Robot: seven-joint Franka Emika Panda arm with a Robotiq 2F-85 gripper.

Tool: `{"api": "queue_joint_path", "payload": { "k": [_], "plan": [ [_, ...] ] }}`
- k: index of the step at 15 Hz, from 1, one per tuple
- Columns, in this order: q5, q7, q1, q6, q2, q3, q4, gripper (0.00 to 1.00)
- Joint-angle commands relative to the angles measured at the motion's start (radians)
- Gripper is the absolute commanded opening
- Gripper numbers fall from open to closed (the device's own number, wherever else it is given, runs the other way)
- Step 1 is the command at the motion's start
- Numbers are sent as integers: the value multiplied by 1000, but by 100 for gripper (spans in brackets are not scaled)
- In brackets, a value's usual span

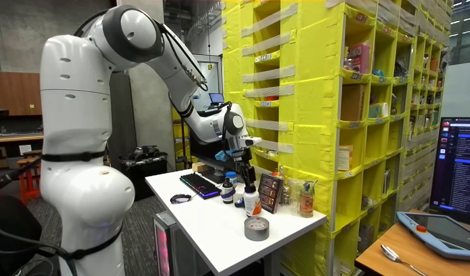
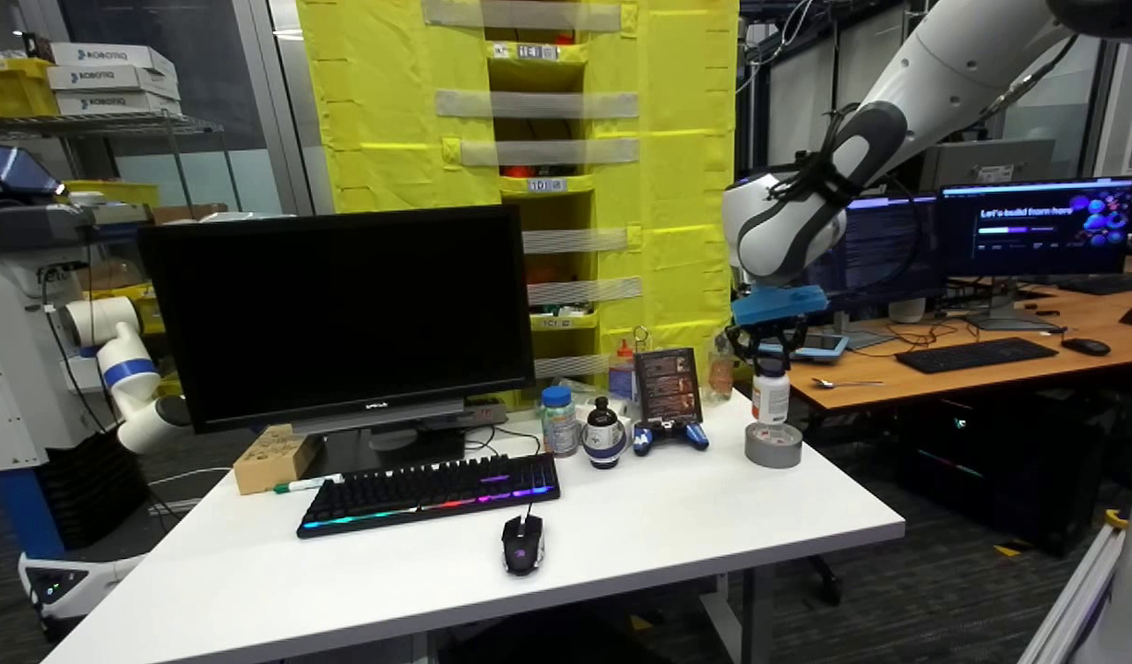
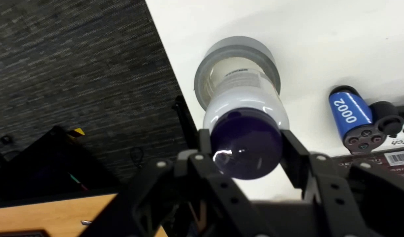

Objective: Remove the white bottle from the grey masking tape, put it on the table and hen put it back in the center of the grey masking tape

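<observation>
The white bottle (image 1: 252,203) has a dark purple cap and stands upright in my gripper (image 3: 247,144); it also shows in the wrist view (image 3: 246,98). The fingers press the cap from both sides. The grey masking tape (image 1: 257,232) lies flat on the white table (image 1: 219,230) near its end; it shows in the wrist view too (image 3: 202,84). In both exterior views the bottle's bottom appears at the tape's upper back rim, seemingly just above the ring. In the wrist view the bottle overlaps the hole and hides the ring's near side. The exact gap is unclear.
A blue game controller (image 3: 350,112) and a dark picture frame (image 1: 270,191) stand close beside the bottle. A brownish bottle (image 1: 306,201) is near the table's back corner. A dark bottle (image 2: 603,433), a keyboard (image 2: 432,489), a mouse (image 2: 522,544) and a monitor (image 2: 339,314) are farther along.
</observation>
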Motion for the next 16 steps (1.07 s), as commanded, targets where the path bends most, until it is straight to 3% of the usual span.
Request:
{"api": "queue_joint_path", "payload": {
  "k": [1,8,16],
  "plan": [
    [-44,99,-12,-30,21,-9,6,27],
    [-50,172,-3,-35,60,-20,20,27],
    [-48,158,8,-30,71,-13,42,27]
  ]
}}
